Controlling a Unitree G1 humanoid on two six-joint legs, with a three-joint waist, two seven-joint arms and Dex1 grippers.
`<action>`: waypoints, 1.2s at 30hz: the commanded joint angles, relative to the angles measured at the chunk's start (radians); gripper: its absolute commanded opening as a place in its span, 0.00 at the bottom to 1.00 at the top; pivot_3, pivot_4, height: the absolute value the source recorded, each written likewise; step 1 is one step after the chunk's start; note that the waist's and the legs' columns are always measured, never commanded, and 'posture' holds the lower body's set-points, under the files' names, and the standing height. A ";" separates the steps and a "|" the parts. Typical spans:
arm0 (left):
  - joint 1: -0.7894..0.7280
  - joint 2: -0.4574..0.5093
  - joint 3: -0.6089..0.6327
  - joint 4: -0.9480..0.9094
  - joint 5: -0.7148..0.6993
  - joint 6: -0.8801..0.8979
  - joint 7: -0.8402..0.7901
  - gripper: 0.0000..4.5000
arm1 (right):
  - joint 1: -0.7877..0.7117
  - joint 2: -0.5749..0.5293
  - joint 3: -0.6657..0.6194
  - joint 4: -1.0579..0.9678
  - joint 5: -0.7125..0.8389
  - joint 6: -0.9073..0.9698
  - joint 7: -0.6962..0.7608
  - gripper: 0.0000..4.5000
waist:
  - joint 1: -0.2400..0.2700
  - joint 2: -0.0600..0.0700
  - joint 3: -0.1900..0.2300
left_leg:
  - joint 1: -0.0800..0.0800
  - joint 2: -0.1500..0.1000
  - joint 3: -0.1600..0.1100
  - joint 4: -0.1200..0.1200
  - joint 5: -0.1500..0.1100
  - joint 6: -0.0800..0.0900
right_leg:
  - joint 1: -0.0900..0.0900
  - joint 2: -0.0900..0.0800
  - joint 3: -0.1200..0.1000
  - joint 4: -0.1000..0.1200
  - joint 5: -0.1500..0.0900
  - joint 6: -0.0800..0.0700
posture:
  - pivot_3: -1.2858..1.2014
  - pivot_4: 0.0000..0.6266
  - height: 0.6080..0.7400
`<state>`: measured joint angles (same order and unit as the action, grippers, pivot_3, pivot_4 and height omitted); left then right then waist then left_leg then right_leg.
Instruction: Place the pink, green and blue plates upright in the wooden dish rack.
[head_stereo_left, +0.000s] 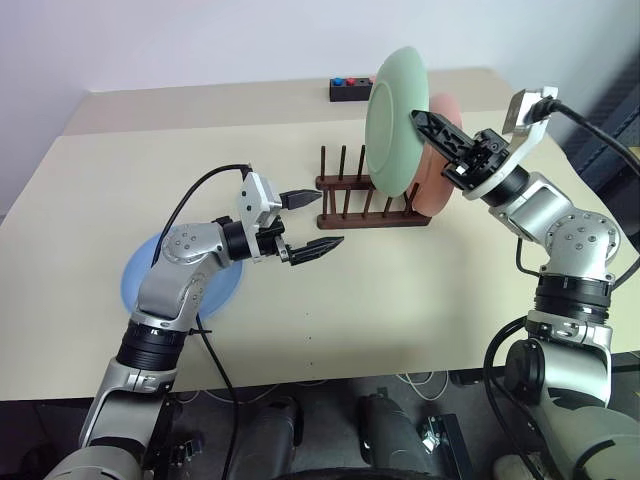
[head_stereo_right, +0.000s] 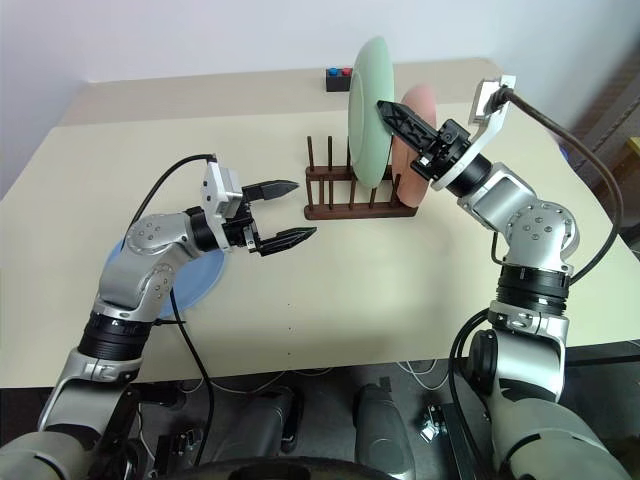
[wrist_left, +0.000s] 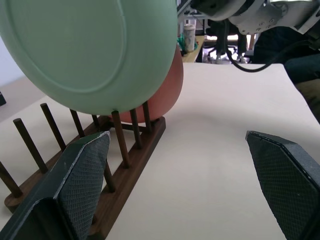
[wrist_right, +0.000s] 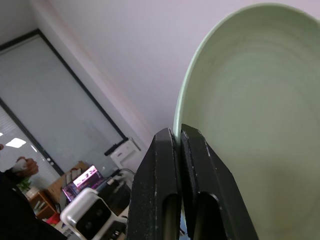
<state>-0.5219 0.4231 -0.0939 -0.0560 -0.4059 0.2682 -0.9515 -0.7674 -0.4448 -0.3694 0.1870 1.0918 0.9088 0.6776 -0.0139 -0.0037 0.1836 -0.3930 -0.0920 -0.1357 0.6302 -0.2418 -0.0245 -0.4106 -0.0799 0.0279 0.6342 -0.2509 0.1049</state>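
Black fingers of the right gripper are pinching tight on the rim of the green plate, one finger on each face of its edge, and are holding it upright over the wooden dish rack; in the left wrist view the plate's lower edge is sitting down among the tops of the pegs near the rack's right end, though whether it is touching the rails I cannot tell. Just behind it, on the side toward the right arm, the pink plate is standing on edge in the rack, and the two plates are overlapping closely. The rack is lying in the middle of the beige table, its left-hand pegs standing bare. Beyond it, near the far edge, a small black box with coloured buttons is sitting. The left gripper is hanging level above the table just left of the rack, its fingers spread wide and gripping nothing, pointing toward the rack's near end. Behind that gripper, under the left forearm, the blue plate is lying flat on the table, well apart from the rack
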 joint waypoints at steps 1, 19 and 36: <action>-0.003 0.004 0.027 -0.043 -0.023 0.004 0.003 1.00 | -0.016 -0.014 0.005 -0.005 -0.044 -0.034 0.003 0.00 | 0.000 0.000 0.000 | 0.000 0.000 0.000 0.000 0.000 0.000 | 0.000 0.000 0.000 0.000 0.000 0.000 | 0.52 0.24 1.00; -0.002 0.016 0.040 -0.057 -0.038 0.034 -0.003 1.00 | -0.015 -0.009 0.030 -0.042 -0.110 -0.020 0.006 0.52 | 0.000 0.000 0.000 | 0.000 0.000 0.000 0.000 0.000 0.000 | 0.000 0.000 0.000 0.000 0.000 0.000 | 0.52 0.24 1.00; -0.006 0.005 0.038 -0.061 -0.041 0.045 -0.014 1.00 | -0.069 -0.076 0.022 -0.083 -0.171 -0.074 -0.009 0.98 | 0.000 0.000 0.000 | 0.000 0.000 0.000 0.000 0.000 0.000 | 0.000 0.000 0.000 0.000 0.000 0.000 | 0.52 0.24 1.00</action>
<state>-0.5218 0.4294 -0.0652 -0.0819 -0.4272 0.3179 -0.9615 -0.8016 -0.5081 -0.3226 0.1491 0.9074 0.8458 0.6722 -0.0143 -0.0038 0.1836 -0.3930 -0.0920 -0.1358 0.6299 -0.2418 -0.0246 -0.4106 -0.0798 0.0278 0.6340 -0.2509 0.1049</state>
